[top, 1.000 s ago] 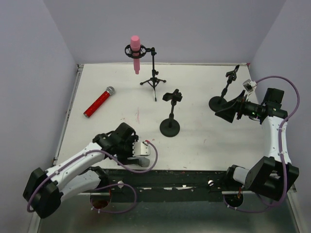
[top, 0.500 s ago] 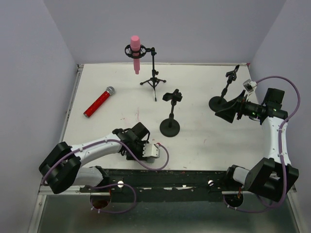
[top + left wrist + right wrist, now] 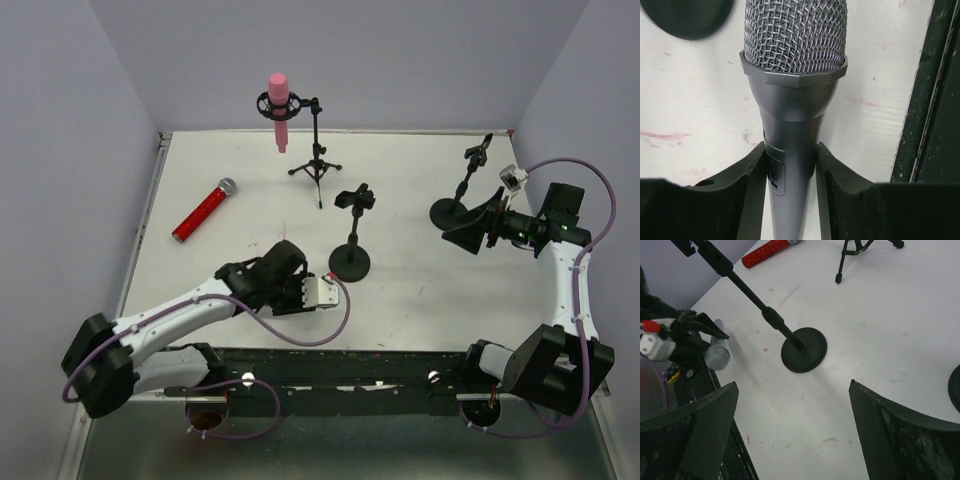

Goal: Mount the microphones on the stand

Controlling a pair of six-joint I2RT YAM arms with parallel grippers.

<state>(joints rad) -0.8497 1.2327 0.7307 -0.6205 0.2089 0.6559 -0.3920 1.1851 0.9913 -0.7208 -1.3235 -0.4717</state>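
1. In the air over the table point(image 3: 420, 300) by its near edge, inside the left gripper point(image 3: 790, 155): the grey microphone point(image 3: 795, 75), handle pinched between the two pads point(image 3: 835, 175), both seemingly pressed against it.
2. Long axis in line with the fingers, mesh head pointing away from the wrist, toward the round base of the middle stand point(image 3: 351, 262) just beyond.
3. Clip point(image 3: 355, 198) of that stand high above the base, so probably a lift and a tilt toward upright needed before seating.
4. Right gripper point(image 3: 792, 387) spread wide and holding nothing, near the right stand point(image 3: 447, 211) and well apart from the grey microphone. Left arm clearly the nearer.
5. Pink microphone point(image 3: 279, 105) already seated in the ring of the tripod stand point(image 3: 317, 165) at the back. Red microphone point(image 3: 203, 211) loose on the left of the table, not yet mounted.
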